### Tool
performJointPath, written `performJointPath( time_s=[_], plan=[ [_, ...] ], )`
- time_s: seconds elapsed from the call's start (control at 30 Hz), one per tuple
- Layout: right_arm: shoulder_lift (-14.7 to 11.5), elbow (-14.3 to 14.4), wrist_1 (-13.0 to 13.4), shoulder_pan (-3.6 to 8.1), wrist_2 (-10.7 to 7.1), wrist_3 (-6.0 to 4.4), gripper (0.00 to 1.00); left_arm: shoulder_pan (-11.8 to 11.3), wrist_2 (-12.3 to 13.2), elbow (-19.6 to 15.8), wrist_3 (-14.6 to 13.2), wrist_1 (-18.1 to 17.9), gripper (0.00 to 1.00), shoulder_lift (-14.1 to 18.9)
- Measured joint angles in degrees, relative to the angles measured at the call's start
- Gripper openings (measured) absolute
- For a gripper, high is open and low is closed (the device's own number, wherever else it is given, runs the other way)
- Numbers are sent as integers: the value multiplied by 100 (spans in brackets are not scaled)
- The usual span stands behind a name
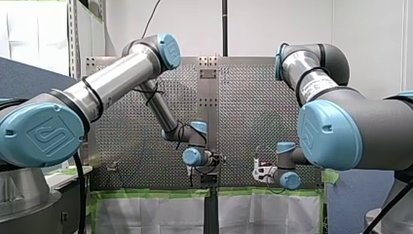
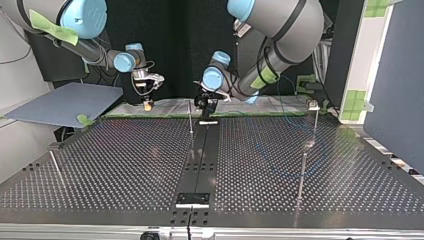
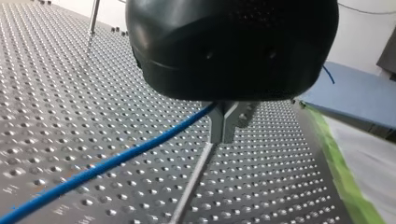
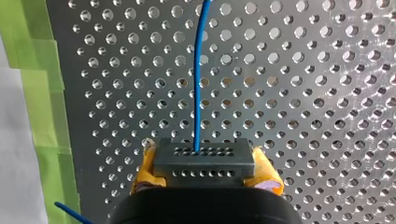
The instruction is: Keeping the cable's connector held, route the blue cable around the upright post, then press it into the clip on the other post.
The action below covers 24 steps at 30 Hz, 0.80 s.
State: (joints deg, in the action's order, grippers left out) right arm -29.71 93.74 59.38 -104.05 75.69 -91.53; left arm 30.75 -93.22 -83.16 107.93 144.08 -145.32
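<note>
Nearest to me, my right gripper (image 4: 205,171) is clenching the connector (image 4: 204,158); the yellow pads (image 4: 145,165) are pressing it from both sides, because the task is asking that this end is never let go; the blue cable (image 4: 198,84) is leaving the connector straight ahead over the table (image 4: 306,100).

A little further, my left gripper (image 3: 225,125) is hanging just above the top of the upright post (image 3: 194,179); its metal fingers (image 3: 217,127) are closed together and the cable is running in between them, so I am judging that they are pinching it; from there the cable is slanting down and away toward the table. I think I am holding it at this place so that it can be led around the post at a good height; the routing is not yet done, since I am seeing no bend of the cable around the post.

Further, in the top view, the slack is lying as a faint loose loop on the table at the view's right; beyond this loop the other post (image 2: 315,127) is standing, well apart from both grippers; a small piece on its top I am taking for the clip (image 2: 313,105), though it is too small to see more.
</note>
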Motion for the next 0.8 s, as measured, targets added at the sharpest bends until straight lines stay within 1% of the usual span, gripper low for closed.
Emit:
performJointPath(
  time_s=[0.2, 0.37, 0.47, 0.6, 0.8],
  plan=[
    [-1, -14, -4, 2, -1, 2, 0, -22, 102, 259, 139, 206, 0, -238],
    [-2, -26, 6, 2, -1, -1, 0, -55, 114, 474, 212, 373, 0, -292],
    [-2, -42, 3, 3, 0, -9, 0, -89, 115, 595, 224, 407, 0, -295],
    [-3, -104, -21, 3, -1, -28, 0, -132, 119, 650, 227, 418, 0, -296],
    [-3, -273, -148, 13, 31, -56, 0, -198, 146, 661, 228, 423, 0, -298]
  ],
)
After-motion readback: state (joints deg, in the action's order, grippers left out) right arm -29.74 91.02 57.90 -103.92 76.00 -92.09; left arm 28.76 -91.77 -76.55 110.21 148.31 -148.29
